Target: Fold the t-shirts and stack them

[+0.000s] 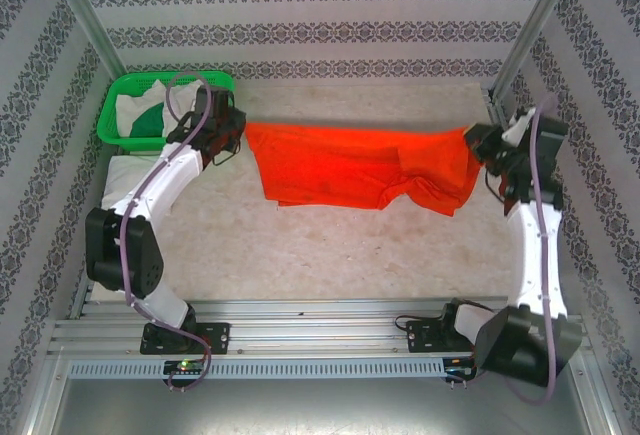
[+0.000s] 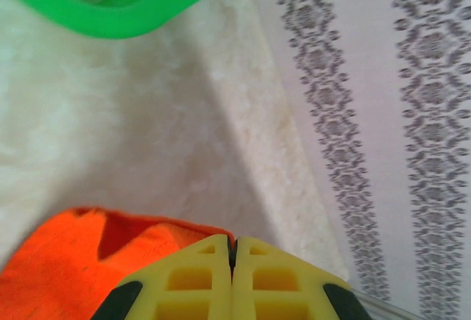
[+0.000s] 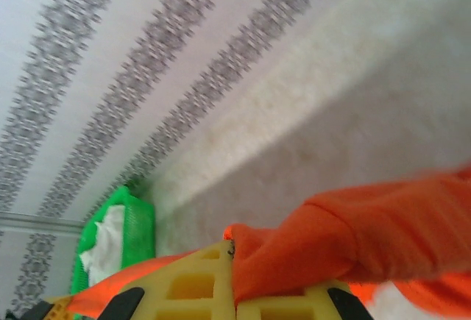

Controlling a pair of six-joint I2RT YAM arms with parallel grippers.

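1. Desk (image 1: 350, 255): a pale surface carrying all the items.

2. Orange tee (image 1: 350, 167): quantity one. It is spread across the far half of the desk, right of the middle, with its right end close to the right edge. Its long axis runs left to right, parallel to the far edge. The left end is a straight edge. The right end is bunched and folded over itself. The near hem sags toward the near edge close to the right end.

3. Basket (image 1: 108, 120): quantity one, green mesh, in the far left corner. It contains white cloth (image 1: 133, 110) and a dark green cloth (image 1: 150, 125). The number of pieces inside cannot be told.

4. White pile (image 1: 125, 170): quantity one, lying flat at the left edge, just on the near side of the basket and partly under the left arm.

5. Left claw (image 1: 240, 140): the fingers are pressed together, nipping the left edge of the orange tee at their tips. The left wrist view shows the cloth (image 2: 66, 261) running up to the seam between the fingers.

6. Right claw (image 1: 478, 145): clamped on the right end of the orange tee. The right wrist view shows the cloth (image 3: 353, 239) emerging from between the fingers.
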